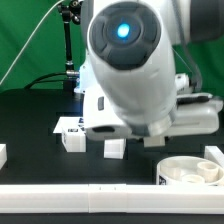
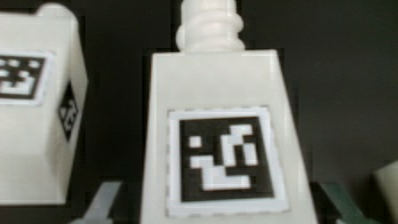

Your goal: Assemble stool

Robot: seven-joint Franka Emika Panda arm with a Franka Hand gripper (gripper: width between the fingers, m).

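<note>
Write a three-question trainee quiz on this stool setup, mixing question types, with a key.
1. True or false: the seat lies toward the exterior view's right.
2. In the wrist view, what sits between the fingers of the tool? A) a tagged white leg B) the seat C) nothing
3. What sticks out of that leg's end, the one away from the tool?
Key: 1 true. 2 A. 3 a ribbed white peg.
</note>
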